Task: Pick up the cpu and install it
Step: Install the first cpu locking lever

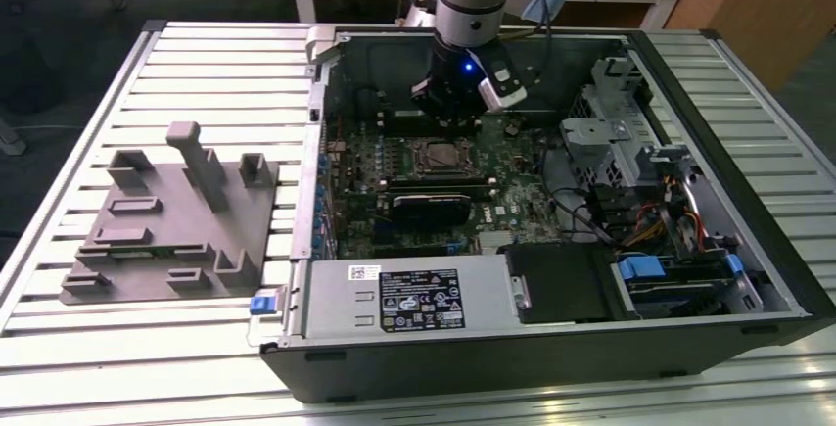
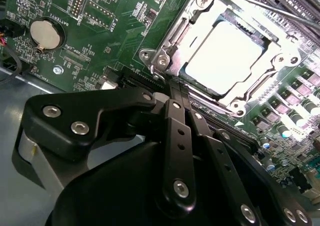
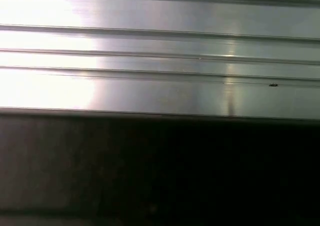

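The cpu is already lying flat in its socket on the board, just beyond the tips of the gripper. The fingers are pressing together, holding nothing, and pointing at the socket's near edge.

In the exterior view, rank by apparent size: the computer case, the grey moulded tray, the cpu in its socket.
Largest to smallest:
1. computer case
2. grey moulded tray, clearly smaller than the case
3. cpu, by far the smallest, seated in the motherboard socket just below the hand
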`<state>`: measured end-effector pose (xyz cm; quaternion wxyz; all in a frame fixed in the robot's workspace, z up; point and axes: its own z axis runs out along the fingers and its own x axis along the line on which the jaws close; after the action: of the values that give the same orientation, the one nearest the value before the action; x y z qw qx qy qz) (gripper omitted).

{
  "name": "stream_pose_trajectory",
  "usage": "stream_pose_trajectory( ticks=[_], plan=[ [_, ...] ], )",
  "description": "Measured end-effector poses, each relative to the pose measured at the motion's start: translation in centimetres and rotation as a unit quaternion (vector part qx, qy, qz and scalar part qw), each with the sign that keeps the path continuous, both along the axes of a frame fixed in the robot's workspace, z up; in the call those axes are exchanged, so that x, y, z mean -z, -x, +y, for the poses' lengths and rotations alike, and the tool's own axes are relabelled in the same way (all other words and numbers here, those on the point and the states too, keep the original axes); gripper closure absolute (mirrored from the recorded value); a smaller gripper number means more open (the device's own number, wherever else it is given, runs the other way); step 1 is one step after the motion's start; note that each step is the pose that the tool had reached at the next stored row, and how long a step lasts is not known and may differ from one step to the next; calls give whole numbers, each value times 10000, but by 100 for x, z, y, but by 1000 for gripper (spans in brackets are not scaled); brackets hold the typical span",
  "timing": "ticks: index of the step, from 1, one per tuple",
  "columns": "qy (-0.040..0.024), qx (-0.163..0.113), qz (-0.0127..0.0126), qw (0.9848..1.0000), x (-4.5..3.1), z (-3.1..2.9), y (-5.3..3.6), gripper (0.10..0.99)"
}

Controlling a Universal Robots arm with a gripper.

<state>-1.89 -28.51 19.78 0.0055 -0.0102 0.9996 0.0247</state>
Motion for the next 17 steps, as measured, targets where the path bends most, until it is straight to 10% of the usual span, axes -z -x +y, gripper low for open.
stream_pose_trajectory(
  ticks=[17],
  plan=[
    [-2, 0, -1, 10000, -44, -8, -3, 980]
  ],
)
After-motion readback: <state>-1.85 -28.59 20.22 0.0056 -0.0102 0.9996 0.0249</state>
